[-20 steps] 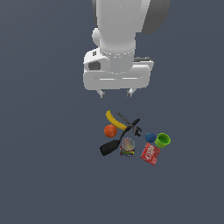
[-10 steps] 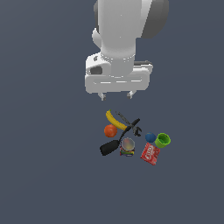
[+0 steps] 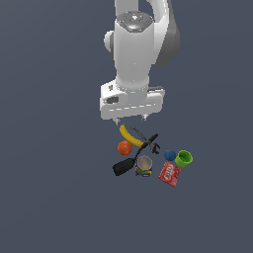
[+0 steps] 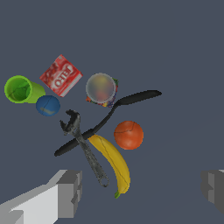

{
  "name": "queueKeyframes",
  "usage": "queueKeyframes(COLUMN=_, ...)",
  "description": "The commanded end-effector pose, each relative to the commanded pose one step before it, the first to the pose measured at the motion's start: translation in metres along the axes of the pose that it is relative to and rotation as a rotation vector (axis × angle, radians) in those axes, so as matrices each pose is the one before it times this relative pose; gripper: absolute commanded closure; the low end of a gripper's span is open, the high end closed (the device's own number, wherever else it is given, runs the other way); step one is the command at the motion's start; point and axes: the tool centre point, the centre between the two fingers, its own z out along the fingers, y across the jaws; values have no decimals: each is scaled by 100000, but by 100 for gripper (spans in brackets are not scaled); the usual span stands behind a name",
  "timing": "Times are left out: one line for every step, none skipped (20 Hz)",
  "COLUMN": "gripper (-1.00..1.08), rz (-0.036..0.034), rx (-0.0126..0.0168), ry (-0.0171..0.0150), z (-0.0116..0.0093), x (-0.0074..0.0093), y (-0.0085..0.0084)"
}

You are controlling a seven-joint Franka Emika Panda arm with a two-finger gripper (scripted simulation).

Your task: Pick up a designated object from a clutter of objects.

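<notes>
**Spread gripper hangs over the banana end of the clutter**

A plain dark blue-grey floor carries everything, with no edge in sight. Going from the exterior view's left: a black long-handled spatula lies with its broad blade nearest that side, and the glossy orange ball sits just above it. The curved yellow banana with dark tips lies beside the ball, under the white arm's gripper, whose grey fingers are spread wide and grasp nothing. A dark metal wrench crosses the spatula handle beside the banana. Next come the round tin with a pale lid, the red printed packet, the small blue ball and the bright green cup standing upright.
</notes>
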Motion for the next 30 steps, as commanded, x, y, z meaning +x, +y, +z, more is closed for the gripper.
queueKeyframes(gripper=-92, rz=-4030, rx=-202, ry=-76, z=2179, x=-480, y=-61)
queueKeyframes(gripper=-92, rz=-1808, rx=-81, ry=-16, z=948, x=-245, y=-48)
queueKeyframes(gripper=-92, rz=-1831, rx=-75, ry=-16, z=945, x=-267, y=-61)
queueKeyframes(gripper=-92, rz=-1836, rx=-67, ry=-16, z=933, x=-287, y=-74)
queueKeyframes(gripper=-92, rz=-1842, rx=-59, ry=-15, z=921, x=-306, y=-88)
queueKeyframes(gripper=-92, rz=-1846, rx=-51, ry=-13, z=908, x=-325, y=-102)
queueKeyframes(gripper=-92, rz=-1851, rx=-43, ry=-12, z=894, x=-343, y=-117)
queueKeyframes(gripper=-92, rz=-1855, rx=-35, ry=-10, z=880, x=-360, y=-132)
queueKeyframes(gripper=-92, rz=-1859, rx=-27, ry=-8, z=866, x=-376, y=-148)
queueKeyframes(gripper=-92, rz=-1863, rx=-18, ry=-5, z=851, x=-391, y=-164)
queueKeyframes(gripper=-92, rz=-1867, rx=-10, ry=-2, z=835, x=-405, y=-181)
queueKeyframes(gripper=-92, rz=-1855, rx=-2, ry=1, z=813, x=-416, y=-196)
queueKeyframes(gripper=-92, rz=-1775, rx=6, ry=5, z=761, x=-408, y=-204)
queueKeyframes(gripper=-92, rz=-1680, rx=13, ry=8, z=706, x=-396, y=-207)
queueKeyframes(gripper=-92, rz=-1587, rx=18, ry=10, z=653, x=-381, y=-209)
queueKeyframes(gripper=-92, rz=-1492, rx=22, ry=13, z=602, x=-365, y=-208)
queueKeyframes(gripper=-92, rz=-1396, rx=26, ry=15, z=553, x=-347, y=-205)
queueKeyframes(gripper=-92, rz=-1301, rx=28, ry=16, z=506, x=-327, y=-200)
queueKeyframes(gripper=-92, rz=-1205, rx=30, ry=17, z=460, x=-306, y=-194)
queueKeyframes(gripper=-92, rz=-1111, rx=30, ry=18, z=417, x=-284, y=-186)
queueKeyframes(gripper=-92, rz=-1012, rx=30, ry=18, z=375, x=-262, y=-174)
queueKeyframes(gripper=-92, rz=-915, rx=29, ry=18, z=334, x=-238, y=-162)
queueKeyframes(gripper=-92, rz=-819, rx=28, ry=17, z=295, x=-214, y=-149)
queueKeyframes(gripper=-92, rz=-724, rx=26, ry=16, z=257, x=-190, y=-135)
queueKeyframes(gripper=-92, rz=-629, rx=23, ry=15, z=221, x=-165, y=-120)
queueKeyframes(gripper=-92, rz=-530, rx=20, ry=13, z=185, x=-140, y=-102)
queueKeyframes(gripper=-92, rz=-436, rx=17, ry=11, z=150, x=-114, y=-86)
queueKeyframes(gripper=-92, rz=-338, rx=13, ry=9, z=116, x=-89, y=-67)
queueKeyframes(gripper=-92, rz=-239, rx=10, ry=6, z=82, x=-64, y=-47)
queueKeyframes(gripper=-92, rz=-138, rx=6, ry=4, z=49, x=-40, y=-26)
